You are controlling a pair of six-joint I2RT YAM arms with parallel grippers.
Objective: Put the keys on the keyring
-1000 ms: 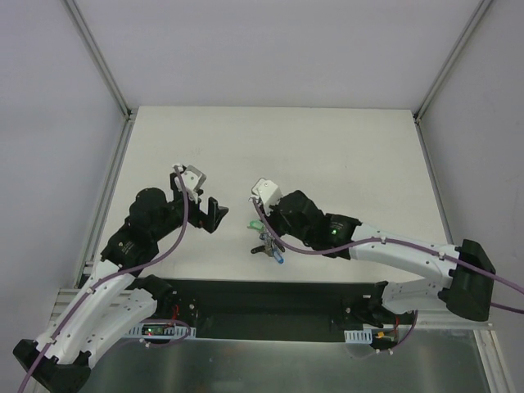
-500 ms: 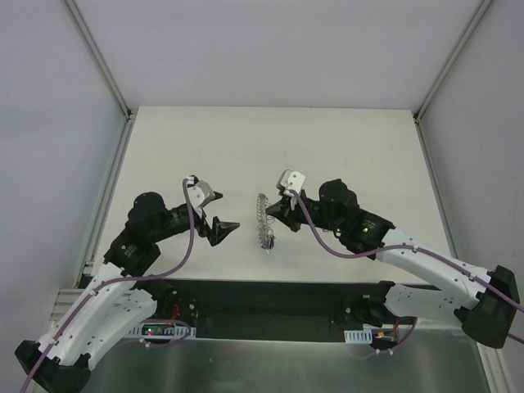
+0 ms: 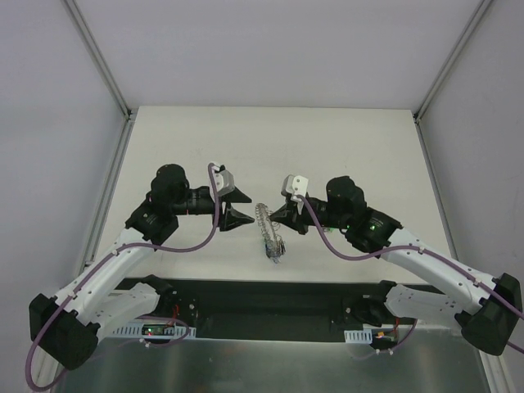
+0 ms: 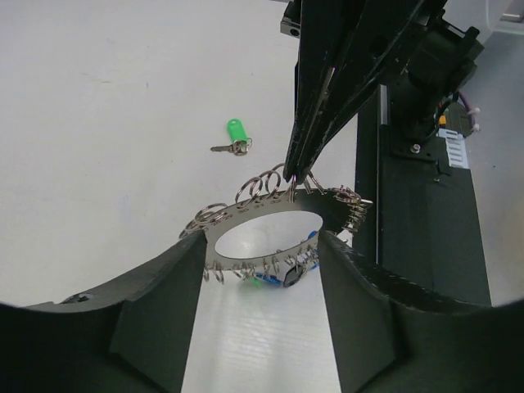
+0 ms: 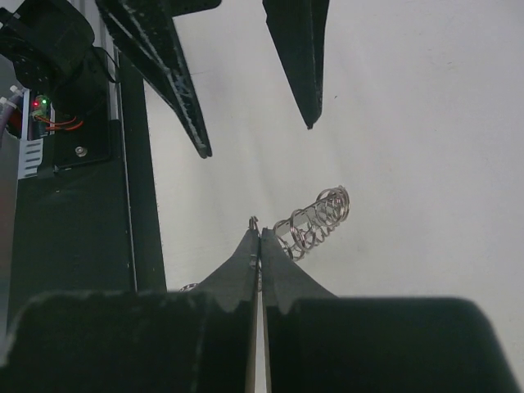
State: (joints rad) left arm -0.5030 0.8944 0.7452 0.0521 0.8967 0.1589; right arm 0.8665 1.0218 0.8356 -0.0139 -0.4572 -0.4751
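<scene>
Precariously, the right hand (image 5: 259, 233) is pinching the keyring (image 4: 270, 206) by its rim near the bench (image 3: 327, 147) front edge, and the left hand (image 3: 243, 206) is closing around it, likely to take it over.

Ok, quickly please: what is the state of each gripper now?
Left gripper: open, holding nothing.
Right gripper: shut on the keyring rim.
</scene>
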